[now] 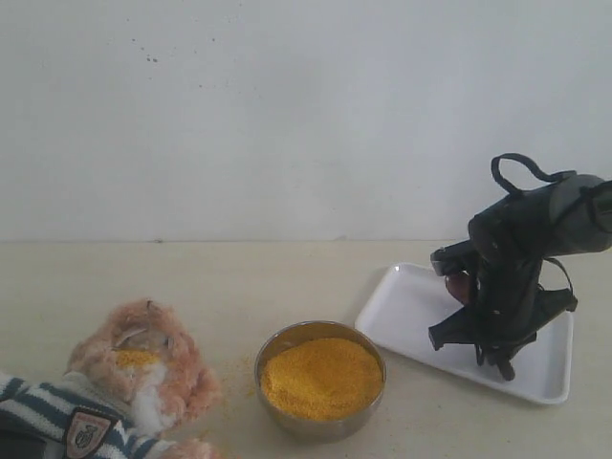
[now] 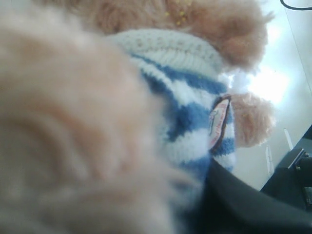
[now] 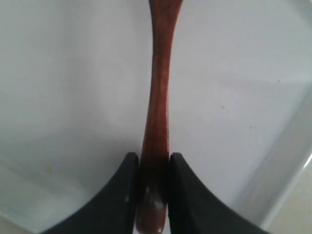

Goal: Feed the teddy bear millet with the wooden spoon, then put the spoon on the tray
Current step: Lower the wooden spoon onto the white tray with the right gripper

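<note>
My right end effector (image 3: 154, 170) clamps the handle of the dark reddish-brown wooden spoon (image 3: 158, 87), seemingly just above the flat white rectangular tray (image 3: 73, 97). The fluffy tan plush teddy bear (image 2: 185, 112) partly hides my left end effector; it seems to be gripping the bear.

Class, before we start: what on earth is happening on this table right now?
The right hand is shut on the wooden spoon, holding it over the white tray; whether it touches is unclear. The teddy bear is beside the bowl of millet, with yellow grains on its muzzle. The left wrist camera shows mostly the bear, close up.
</note>
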